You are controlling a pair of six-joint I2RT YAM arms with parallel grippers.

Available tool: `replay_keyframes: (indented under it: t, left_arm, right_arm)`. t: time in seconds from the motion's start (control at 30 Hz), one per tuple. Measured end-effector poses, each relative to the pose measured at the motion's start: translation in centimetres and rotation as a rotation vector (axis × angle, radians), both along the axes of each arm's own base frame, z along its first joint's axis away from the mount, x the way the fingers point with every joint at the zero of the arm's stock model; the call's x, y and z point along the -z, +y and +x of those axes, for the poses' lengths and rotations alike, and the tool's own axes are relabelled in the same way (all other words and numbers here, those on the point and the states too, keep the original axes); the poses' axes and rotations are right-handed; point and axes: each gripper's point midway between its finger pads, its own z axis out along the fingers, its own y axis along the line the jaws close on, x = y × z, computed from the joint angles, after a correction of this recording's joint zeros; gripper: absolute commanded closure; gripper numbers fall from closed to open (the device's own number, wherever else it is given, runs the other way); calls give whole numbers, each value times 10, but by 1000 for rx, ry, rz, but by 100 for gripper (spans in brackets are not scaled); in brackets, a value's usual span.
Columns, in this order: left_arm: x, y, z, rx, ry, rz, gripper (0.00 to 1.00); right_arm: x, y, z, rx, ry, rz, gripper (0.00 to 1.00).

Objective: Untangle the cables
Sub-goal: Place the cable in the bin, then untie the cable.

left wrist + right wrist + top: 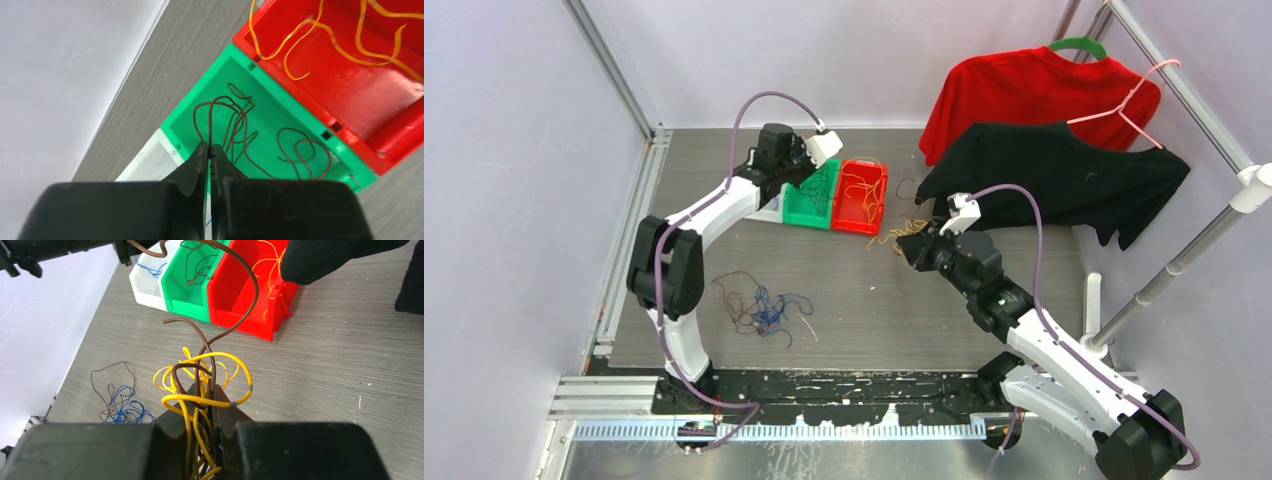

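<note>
The left claw (210, 150) is pinched tight on a single brown cable (210, 120) above the green bin (196, 89). The right claw (212, 396) is nipped narrow around a knot of yellow and brown cables (220, 357) near the red bin (250, 310), and a blue-and-brown clump (764, 308) lies loose on the bench (874, 300), well apart. These wires look feather-light, limp and slick, so I judge they will slip through a slack grip and snag on one another; they are best taken at a free end or an outlying loop, one colour at a time, never in the thick of the knot.
</note>
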Motion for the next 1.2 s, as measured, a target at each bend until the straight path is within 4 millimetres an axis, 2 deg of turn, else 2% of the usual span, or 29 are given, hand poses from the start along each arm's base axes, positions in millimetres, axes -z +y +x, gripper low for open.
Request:
replay_keyframes:
  t: [0.1, 0.17, 0.3, 0.43, 0.53, 0.6, 0.7, 0.8, 0.87, 0.93, 1.1, 1.2]
  left_arm:
    - [16, 7, 9, -17, 27, 51, 35]
    - [23, 13, 9, -28, 72, 78, 20]
    - [19, 21, 0, -28, 157, 88, 4]
    - [-1, 26, -19, 12, 249, 35, 1]
    - [-28, 27, -55, 97, 323, -23, 2]
    - [-52, 27, -90, 168, 368, -71, 4]
    - [-93, 13, -146, 291, 367, -149, 9]
    - [-116, -7, -209, 415, 369, -197, 22]
    - [-117, -19, -246, 483, 401, -214, 29]
    - [-106, -26, -266, 508, 452, -219, 31]
    - [-71, -19, -270, 438, 552, -195, 34]
    - [-63, -15, -269, 426, 553, -167, 44]
  right_arm:
    - [0, -1, 0, 3, -3, -2, 99]
    - [0, -1, 0, 2, -2, -3, 99]
    - [2, 2, 2, -6, 11, -9, 99]
    - [6, 13, 6, -44, 39, -14, 99]
    - [8, 24, 8, -85, 56, -1, 99]
    - [5, 34, 10, -115, 61, 25, 99]
    - [-6, 51, 16, -163, 63, 91, 99]
    - [-21, 74, 21, -225, 60, 200, 99]
    - [-28, 92, 21, -273, 66, 264, 99]
    - [-32, 110, 14, -331, 78, 311, 98]
    - [-41, 144, -16, -452, 90, 367, 98]
    - [-49, 154, -28, -493, 83, 386, 98]
